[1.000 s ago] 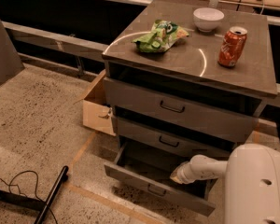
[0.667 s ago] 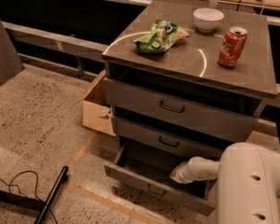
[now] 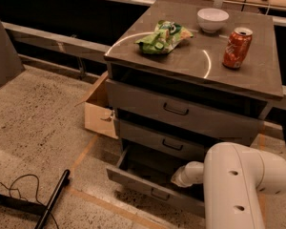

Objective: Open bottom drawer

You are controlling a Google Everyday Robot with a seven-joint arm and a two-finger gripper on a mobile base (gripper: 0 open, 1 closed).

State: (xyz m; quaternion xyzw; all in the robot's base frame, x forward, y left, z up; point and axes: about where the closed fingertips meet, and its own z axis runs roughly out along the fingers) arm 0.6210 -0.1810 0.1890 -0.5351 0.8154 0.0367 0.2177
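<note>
A grey cabinet [image 3: 190, 66] stands on a speckled floor. Low at its foot, the gripper [image 3: 177, 179] is just behind the top edge of the bottom drawer [image 3: 143, 184], above and to the right of its handle [image 3: 159, 194]; whether it has hold of anything cannot be told. The drawer stands partly out, its long front running crosswise to the gripper, so any further pull likely goes straight out from the cabinet, and the arm [image 3: 238, 185] reaches in from the lower right with its forearm pointing left.
</note>
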